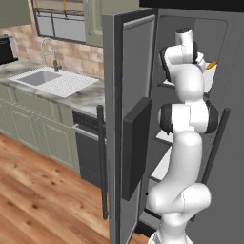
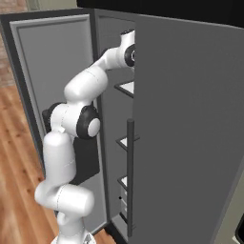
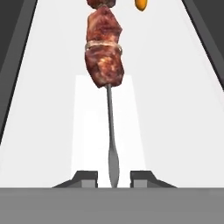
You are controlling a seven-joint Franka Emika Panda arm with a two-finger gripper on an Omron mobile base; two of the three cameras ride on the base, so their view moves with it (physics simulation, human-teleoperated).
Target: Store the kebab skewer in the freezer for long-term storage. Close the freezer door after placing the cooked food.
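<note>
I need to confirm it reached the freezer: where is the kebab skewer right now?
In the hand view the kebab skewer lies over a white freezer shelf, its metal end between the gripper fingertips; an orange item sits just beyond it.

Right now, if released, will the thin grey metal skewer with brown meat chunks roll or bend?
The grey metal skewer looks straight, so probably stiff. Its lumpy meat should stop rolling on the white shelf. The meat end is likely heavier.
</note>
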